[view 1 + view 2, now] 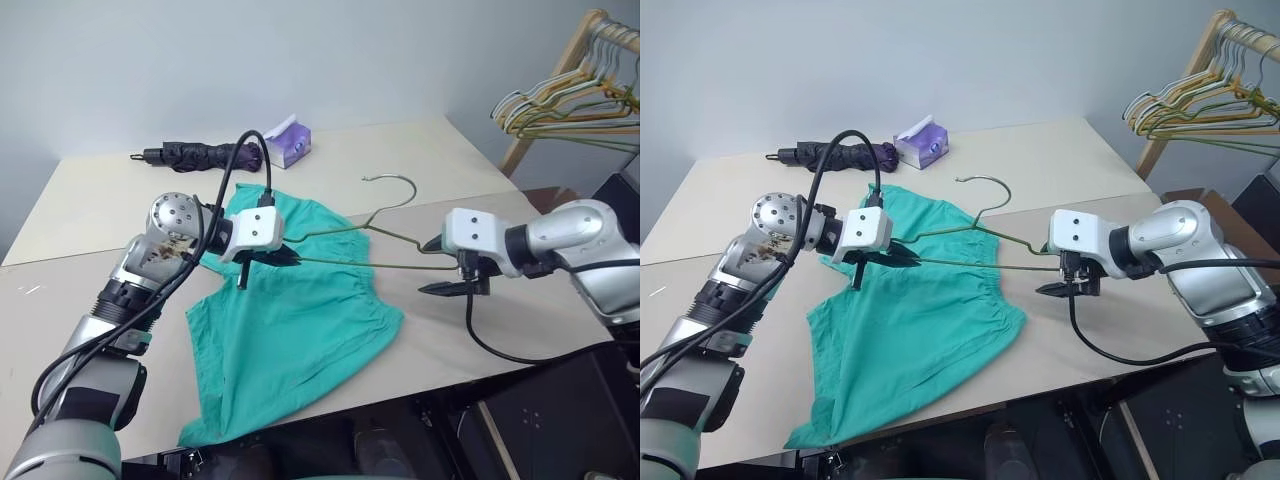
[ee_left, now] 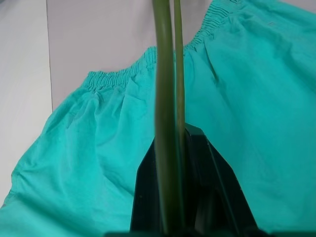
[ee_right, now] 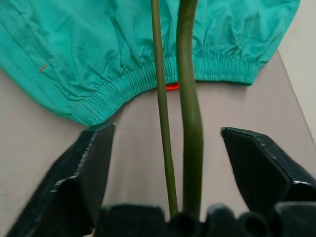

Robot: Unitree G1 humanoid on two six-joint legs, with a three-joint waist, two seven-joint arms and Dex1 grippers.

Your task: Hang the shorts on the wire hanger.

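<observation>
The teal shorts (image 1: 290, 330) lie flat on the table (image 1: 100, 200), with the gathered waistband toward my right arm. Just above them hangs the thin olive wire hanger (image 1: 370, 265), hook (image 1: 398, 180) pointing away from me. My left gripper (image 1: 285, 257) is shut on the hanger's left end, over the shorts; in the left wrist view the two wires (image 2: 165, 98) run out between its fingers. My right gripper (image 1: 437, 266) stands open around the hanger's right corner, beyond the waistband. In the right wrist view its fingers (image 3: 94, 163) are spread wide with the wires (image 3: 190, 123) between them, not clamped.
A dark folded umbrella (image 1: 200, 153) and a purple tissue pack (image 1: 288, 142) lie at the table's far side. A wooden rack with bunched hangers (image 1: 575, 100) stands at the back right. The table's front edge (image 1: 420, 385) runs close under the shorts.
</observation>
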